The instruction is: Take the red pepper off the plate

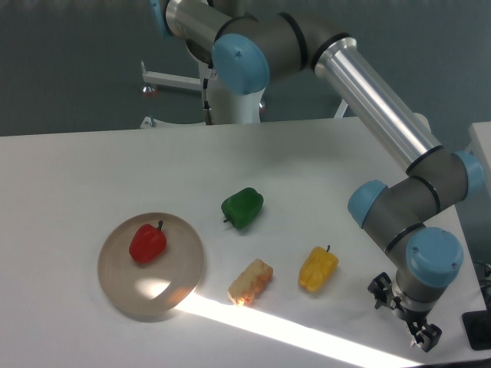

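The red pepper (148,243) lies on the upper left part of the round tan-brown plate (151,266) at the left of the table, its dark stem pointing up and right. My gripper (403,316) hangs far to the right, near the table's right front corner, well away from the plate. It points down with its dark fingers (380,290) spread and nothing shows between them.
A green pepper (242,207) lies right of the plate. A yellow pepper (317,267) and an orange-yellow corn-like piece (251,280) lie between plate and gripper. The arm's silver link (376,100) crosses above the right side. A bright band of sunlight runs along the front.
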Robot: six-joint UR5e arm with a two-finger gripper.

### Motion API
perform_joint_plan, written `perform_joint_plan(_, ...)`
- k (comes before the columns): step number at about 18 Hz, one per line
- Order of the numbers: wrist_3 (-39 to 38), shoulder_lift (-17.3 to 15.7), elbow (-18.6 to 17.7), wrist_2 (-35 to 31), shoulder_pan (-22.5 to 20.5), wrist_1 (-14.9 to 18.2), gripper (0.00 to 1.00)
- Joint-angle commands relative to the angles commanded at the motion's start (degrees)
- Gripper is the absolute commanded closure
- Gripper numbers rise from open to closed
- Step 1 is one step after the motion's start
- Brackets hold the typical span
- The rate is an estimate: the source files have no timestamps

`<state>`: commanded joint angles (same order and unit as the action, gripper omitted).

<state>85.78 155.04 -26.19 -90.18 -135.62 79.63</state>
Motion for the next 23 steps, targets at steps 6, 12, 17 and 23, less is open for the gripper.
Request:
perform_joint_plan(6, -0.3, -0.2, -0.2, 0.0, 0.0, 0.1, 0.00)
perform_joint_plan(12, -0.8, -0.6, -0.6, -0.1, 0.5, 0.1, 0.00)
perform_joint_plan(17, -0.9, -1.2, -0.4, -2.5, 1.7, 0.1, 0.00)
perform_joint_plan(23, -6.1, -8.6, -6.8, -2.5, 4.7, 0.9, 0.00)
